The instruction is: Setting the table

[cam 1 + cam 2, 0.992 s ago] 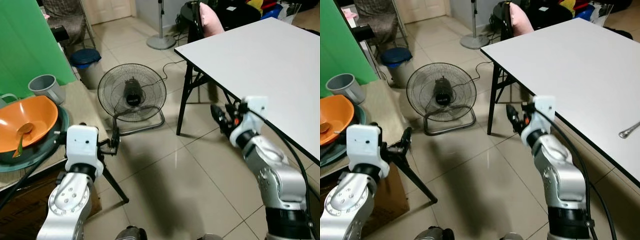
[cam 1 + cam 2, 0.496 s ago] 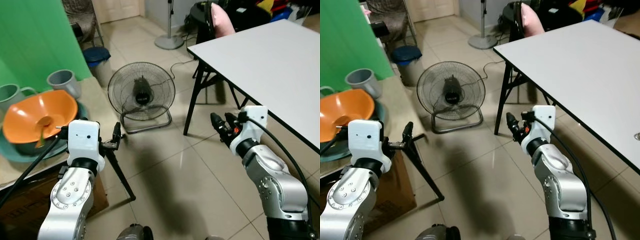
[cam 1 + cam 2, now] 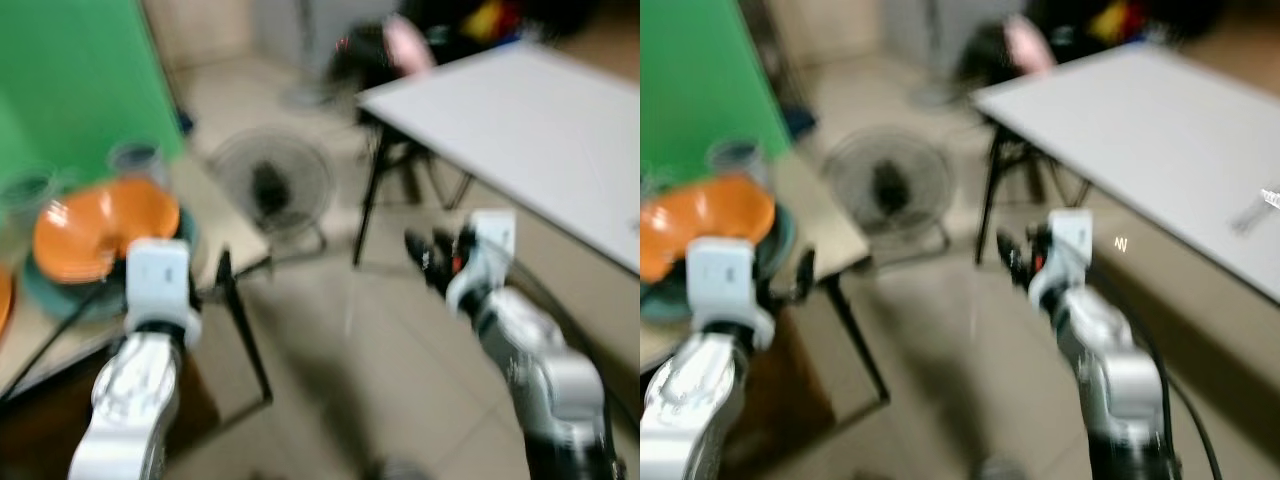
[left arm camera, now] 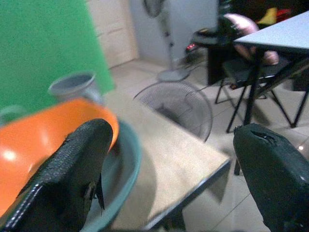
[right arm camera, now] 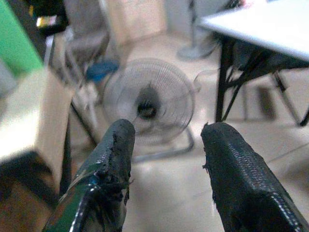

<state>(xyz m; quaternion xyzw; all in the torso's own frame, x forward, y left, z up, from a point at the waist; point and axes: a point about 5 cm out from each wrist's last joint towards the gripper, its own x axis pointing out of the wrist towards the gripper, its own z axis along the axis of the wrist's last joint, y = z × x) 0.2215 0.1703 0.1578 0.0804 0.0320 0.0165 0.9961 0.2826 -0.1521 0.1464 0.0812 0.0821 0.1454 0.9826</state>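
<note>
Both eye views are blurred by motion. An orange bowl rests in a teal plate on the low wooden side table at my left, with a grey cup behind it. My left gripper is open and empty beside the side table's near corner, just right of the bowl. My right gripper hangs open and empty over the floor, short of the white table. A metal spoon lies on that table at the far right.
A floor fan stands on the tiles between the side table and the white table. A green screen rises behind the side table. A black chair with a pink cushion sits at the white table's far end.
The whole picture has shifted and blurred, so the camera is moving. Both grippers stay open and empty in about the same place before me.
</note>
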